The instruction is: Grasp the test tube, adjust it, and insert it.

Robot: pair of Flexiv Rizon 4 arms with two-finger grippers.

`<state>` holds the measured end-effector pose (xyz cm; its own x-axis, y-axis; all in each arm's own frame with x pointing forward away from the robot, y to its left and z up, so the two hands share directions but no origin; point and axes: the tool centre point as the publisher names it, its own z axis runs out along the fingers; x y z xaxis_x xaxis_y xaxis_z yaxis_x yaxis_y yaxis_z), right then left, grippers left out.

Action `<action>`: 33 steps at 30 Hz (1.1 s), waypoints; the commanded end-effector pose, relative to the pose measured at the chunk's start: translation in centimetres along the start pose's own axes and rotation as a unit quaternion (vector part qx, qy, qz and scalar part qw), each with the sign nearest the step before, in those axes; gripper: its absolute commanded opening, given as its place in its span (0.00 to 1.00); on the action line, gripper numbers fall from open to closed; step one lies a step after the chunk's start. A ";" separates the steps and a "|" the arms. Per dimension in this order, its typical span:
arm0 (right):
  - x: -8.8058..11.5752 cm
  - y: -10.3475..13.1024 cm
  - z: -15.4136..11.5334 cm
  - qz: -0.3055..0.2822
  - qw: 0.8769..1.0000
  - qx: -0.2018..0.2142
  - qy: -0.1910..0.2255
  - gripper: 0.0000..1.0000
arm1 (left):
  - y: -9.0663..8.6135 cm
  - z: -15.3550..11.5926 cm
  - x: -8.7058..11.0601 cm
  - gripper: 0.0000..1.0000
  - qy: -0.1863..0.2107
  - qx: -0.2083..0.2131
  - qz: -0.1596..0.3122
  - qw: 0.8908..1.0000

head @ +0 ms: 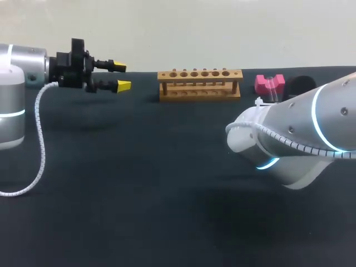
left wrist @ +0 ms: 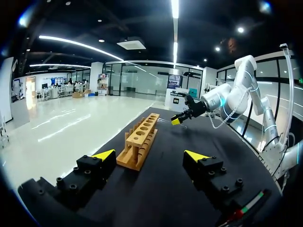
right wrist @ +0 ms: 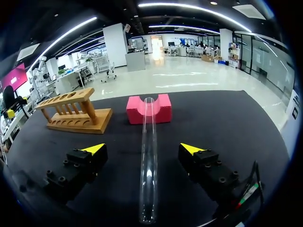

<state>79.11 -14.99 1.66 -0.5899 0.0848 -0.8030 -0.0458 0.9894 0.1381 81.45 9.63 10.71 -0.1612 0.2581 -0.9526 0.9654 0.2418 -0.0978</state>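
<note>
Closest to the right wrist camera lies the test tube [right wrist: 147,165], a clear glass tube running straight out ahead between the fingers of the right gripper [right wrist: 142,149]. Its far end rests in the groove of the pink holder block [right wrist: 135,113]. The right gripper's yellow-tipped fingers stand wide apart, one on each side of the tube and clear of it, so it has hold of nothing. Beside the pink block, on the dark table [head: 139,183], stands the wooden test tube rack [right wrist: 75,111], upright, with a row of round holes along its top bar. From above, the rack [head: 200,83] sits near the table's far edge, the pink block [head: 269,83] just to its right, and the right arm [head: 300,133] reaches in toward the block from the near right. Well apart on the rack's other side, the left gripper [head: 121,76] hangs above the table pointing toward the rack, its fingers spread and bare.
</note>
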 end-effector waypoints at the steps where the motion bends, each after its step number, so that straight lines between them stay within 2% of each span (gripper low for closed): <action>1: 0.0 0.0 1.5 0.002 1.000 0.005 -0.004 1.00 | -0.1 0.0 0.1 1.00 -0.002 -0.001 0.002 1.000; 8: -0.9 -0.4 2.3 -0.005 1.000 0.015 -0.019 1.00 | -0.1 0.0 0.1 1.00 -0.002 -0.001 0.002 1.000; 27: -0.5 -1.0 3.0 0.000 0.999 0.025 -0.030 1.00 | -0.1 0.0 0.1 1.00 -0.002 -0.001 0.002 1.000; 29: -0.5 -1.1 3.0 -0.001 0.999 0.026 -0.030 0.89 | -0.1 0.0 0.1 1.00 -0.002 -0.001 0.002 1.000; 33: -0.1 -1.1 3.1 -0.006 0.999 0.030 -0.028 0.85 | -0.1 0.0 0.1 1.00 -0.002 -0.001 0.002 1.000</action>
<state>81.67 -15.94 -0.05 -0.5437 0.0791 -0.8356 -0.0092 0.9949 0.1002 81.45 9.63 10.71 -0.1612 0.2580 -0.9526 0.9654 0.2418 -0.0978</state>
